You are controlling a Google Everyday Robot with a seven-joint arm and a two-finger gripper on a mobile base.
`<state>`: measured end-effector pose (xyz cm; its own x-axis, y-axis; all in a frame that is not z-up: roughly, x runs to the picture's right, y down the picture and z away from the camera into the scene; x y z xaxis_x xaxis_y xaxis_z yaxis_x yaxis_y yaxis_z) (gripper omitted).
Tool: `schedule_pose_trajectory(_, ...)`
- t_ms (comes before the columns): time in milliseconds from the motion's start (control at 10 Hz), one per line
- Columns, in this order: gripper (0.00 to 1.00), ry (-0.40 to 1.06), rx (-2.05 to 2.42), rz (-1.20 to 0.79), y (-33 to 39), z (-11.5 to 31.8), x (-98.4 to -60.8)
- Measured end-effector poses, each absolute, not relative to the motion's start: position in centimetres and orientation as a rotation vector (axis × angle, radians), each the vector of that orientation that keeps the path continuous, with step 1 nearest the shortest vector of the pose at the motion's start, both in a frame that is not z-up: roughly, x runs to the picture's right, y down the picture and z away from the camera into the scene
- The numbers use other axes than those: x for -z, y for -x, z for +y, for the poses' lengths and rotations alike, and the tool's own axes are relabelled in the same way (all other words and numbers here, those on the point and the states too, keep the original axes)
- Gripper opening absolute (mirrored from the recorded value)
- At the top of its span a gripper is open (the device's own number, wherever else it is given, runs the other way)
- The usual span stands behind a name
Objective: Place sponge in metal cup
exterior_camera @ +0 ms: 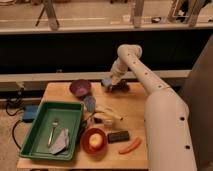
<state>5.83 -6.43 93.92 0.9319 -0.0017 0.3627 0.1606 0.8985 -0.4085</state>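
The end effector (111, 82) is seen at the far edge of the tabletop (132, 107), reached there by the white arm (145, 80) that bends down from the right side. Its fingers are closed, and the light-blue sponge (108, 81) is held between them, well above the wood surface. Lower than the sponge, on its right, a bunch of dark grapes is placed close to the far edge; whether the sponge touches the grapes cannot be told.

The purple bowl (80, 88) is found near the far left corner of the tabletop. Just in front of it, toward the middle, a blue-grey plastic cup (90, 103) is standing upright. A green tray (30, 137) is laid along the left edge, and inside it a spoon (53, 130) and a grey-blue cloth (60, 143) are seen. Near the front edge a red bowl (85, 142) is placed, with a yellowish round item in it. To the right of this bowl a black block (118, 136) is lying flat, and an orange carrot (130, 145) is lying beside it, nearer to the front right corner.
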Motion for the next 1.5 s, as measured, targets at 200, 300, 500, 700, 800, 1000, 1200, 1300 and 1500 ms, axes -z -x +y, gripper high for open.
schedule_pose_trajectory(200, 0.00, 0.441, 0.016, -0.363, -5.6, -6.6, -94.2)
schedule_pose_trajectory(300, 0.00, 0.435, -0.005, -0.363, -5.6, -6.8, -94.3)
schedule_pose_trajectory(500, 0.00, 0.430, -0.032, -0.362, -5.2, -6.9, -94.6)
schedule_pose_trajectory(700, 0.00, 0.426, -0.042, -0.359, -4.7, -6.9, -94.9)
schedule_pose_trajectory(800, 0.01, 0.425, -0.045, -0.356, -4.5, -7.0, -95.0)
schedule_pose_trajectory(1000, 0.15, 0.425, -0.045, -0.353, -3.9, -7.2, -95.3)
schedule_pose_trajectory(1200, 0.36, 0.425, -0.045, -0.346, -3.5, -7.3, -95.5)
schedule_pose_trajectory(1300, 0.45, 0.425, -0.045, -0.341, -3.4, -7.3, -95.7)
schedule_pose_trajectory(1500, 0.65, 0.426, -0.044, -0.336, -3.1, -7.2, -95.9)
